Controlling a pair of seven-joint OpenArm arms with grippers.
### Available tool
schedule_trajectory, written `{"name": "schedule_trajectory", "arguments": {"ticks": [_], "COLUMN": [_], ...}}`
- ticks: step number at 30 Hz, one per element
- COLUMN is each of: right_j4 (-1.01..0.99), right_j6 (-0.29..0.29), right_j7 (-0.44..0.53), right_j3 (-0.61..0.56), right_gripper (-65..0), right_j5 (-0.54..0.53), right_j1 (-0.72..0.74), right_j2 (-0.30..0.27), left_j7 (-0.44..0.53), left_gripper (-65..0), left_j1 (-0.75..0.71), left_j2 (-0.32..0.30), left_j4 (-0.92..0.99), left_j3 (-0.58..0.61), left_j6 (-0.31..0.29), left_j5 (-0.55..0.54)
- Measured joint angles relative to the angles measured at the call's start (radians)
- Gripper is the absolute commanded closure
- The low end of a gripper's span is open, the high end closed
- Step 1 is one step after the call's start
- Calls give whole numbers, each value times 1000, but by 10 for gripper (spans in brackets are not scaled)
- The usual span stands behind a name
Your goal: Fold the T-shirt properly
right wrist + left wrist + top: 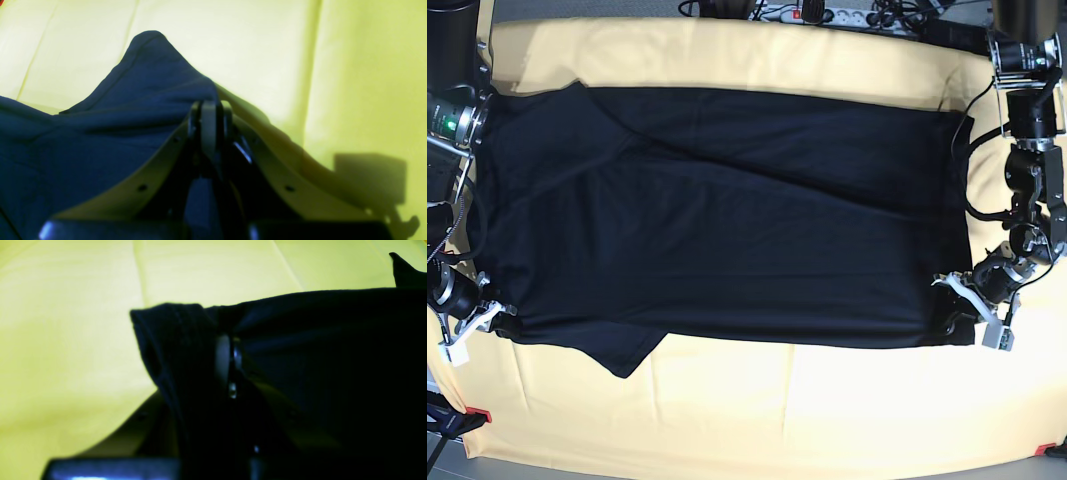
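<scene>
T-shirt [717, 215], black, partly held up over yellow cloth [757, 400], with folds in it; near corners lifted. Left gripper [228, 356] and right gripper [208, 123] each closed on a pinch of its near edge. Step judged: shirt still being spread out; next move calls for both corners to be let go at the near side.

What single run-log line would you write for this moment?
left pincer: shut on T-shirt corner | right pincer: shut on T-shirt corner | T-shirt: partly lifted off yellow cloth, with folds in it

Left hand [230, 356] fingertips buried in blurred T-shirt [327, 350] folds, shirt cut off at frame edges
</scene>
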State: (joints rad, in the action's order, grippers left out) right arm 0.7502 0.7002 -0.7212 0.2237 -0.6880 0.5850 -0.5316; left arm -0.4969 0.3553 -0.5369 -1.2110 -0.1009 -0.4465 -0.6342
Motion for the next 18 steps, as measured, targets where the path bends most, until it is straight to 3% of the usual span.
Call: {"name": "schedule_trajectory", "arguments": {"ticks": [7,15,18], "right_j4": [0,0,0], "right_j6": [0,-3,-5], "right_j7": [5,6,-52], "right_j3": [0,0,0], "right_gripper": [0,0,0], "right_j5": [0,1,-27], "right_j1": [10,9,9], "right_j2": [-1,-5,-6], "left_j7": [1,29,11], "left_gripper": [0,0,0], "left_j1": [75,107,104], "left_j2": [-4,-8,-9], "left_j4": [0,0,0], "left_j3": [23,220,252], "left_j6": [1,12,11], "left_j5": [7,87,100]}}
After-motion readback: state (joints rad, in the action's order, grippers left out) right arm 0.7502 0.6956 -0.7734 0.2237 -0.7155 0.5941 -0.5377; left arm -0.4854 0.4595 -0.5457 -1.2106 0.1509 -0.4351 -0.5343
